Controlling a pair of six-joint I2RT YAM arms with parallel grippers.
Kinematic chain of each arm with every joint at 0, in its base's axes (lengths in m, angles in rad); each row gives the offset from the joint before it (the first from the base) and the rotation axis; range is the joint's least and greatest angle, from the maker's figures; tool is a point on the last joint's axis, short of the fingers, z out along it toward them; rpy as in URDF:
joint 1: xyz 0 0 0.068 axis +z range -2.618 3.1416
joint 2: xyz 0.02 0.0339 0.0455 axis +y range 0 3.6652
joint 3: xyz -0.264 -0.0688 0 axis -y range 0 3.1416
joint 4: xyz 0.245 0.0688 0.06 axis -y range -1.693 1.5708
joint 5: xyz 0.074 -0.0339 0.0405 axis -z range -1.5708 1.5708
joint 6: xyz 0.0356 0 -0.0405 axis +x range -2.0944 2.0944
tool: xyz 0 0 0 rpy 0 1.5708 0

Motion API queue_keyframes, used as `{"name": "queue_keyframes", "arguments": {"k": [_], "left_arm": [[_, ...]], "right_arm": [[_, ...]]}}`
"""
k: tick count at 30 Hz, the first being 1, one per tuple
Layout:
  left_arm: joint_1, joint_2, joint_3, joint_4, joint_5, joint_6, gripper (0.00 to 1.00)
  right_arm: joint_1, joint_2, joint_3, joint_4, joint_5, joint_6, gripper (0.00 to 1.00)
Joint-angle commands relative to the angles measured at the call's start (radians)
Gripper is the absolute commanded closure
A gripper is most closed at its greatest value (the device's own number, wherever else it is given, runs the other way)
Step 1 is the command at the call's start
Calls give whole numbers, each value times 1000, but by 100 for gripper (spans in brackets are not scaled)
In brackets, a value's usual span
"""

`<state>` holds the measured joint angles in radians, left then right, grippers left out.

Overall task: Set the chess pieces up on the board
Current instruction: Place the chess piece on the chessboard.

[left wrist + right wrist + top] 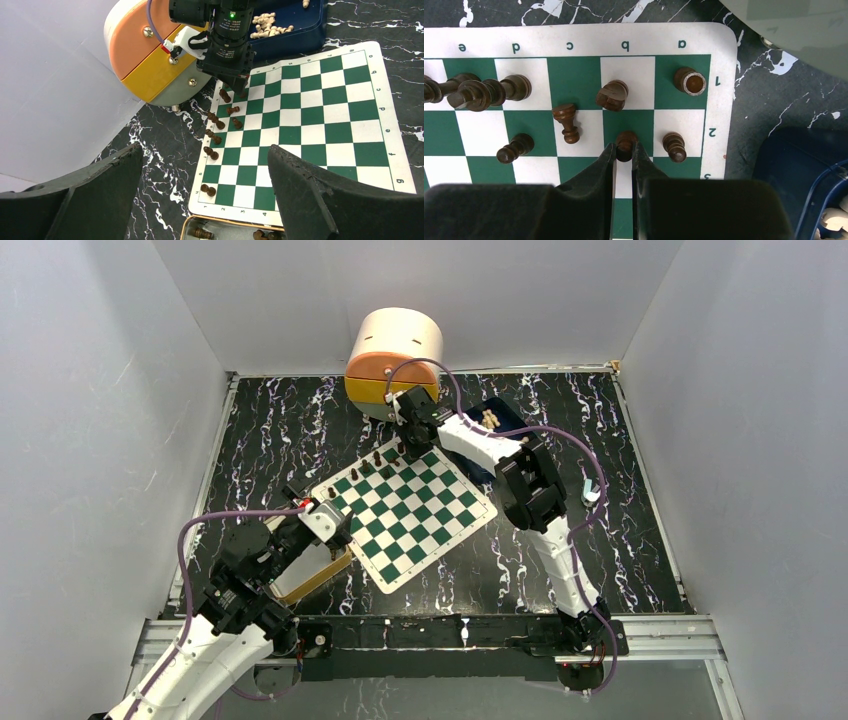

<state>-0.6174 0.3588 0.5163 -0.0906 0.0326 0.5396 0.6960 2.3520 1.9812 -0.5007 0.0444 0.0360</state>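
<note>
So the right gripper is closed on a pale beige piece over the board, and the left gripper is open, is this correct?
Not fully. The piece in the right gripper is dark brown, not pale beige, as the right wrist view shows. It is over the board, and the left gripper is open.

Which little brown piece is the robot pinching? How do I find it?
Find the green-and-white board, then its corner beside the big orange drum. In the second row there, one dark pawn is pinched by the right gripper; its neighbours are untouched.
</note>
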Motion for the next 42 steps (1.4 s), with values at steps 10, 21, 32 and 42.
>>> {"name": "queue_keyframes", "arguments": {"k": [10, 21, 32, 42], "left_arm": [[-2, 0, 8, 6, -14, 4, 8], [-2, 5, 10, 5, -13, 3, 8], [-2, 4, 11, 1, -19, 3, 8], [-2, -1, 11, 0, -19, 1, 8]], "right_arm": [[6, 22, 54, -2, -6, 0, 74], [7, -15, 79, -17, 10, -4, 63], [15, -77, 82, -15, -2, -12, 59], [34, -98, 107, -39, 9, -7, 58]]}}
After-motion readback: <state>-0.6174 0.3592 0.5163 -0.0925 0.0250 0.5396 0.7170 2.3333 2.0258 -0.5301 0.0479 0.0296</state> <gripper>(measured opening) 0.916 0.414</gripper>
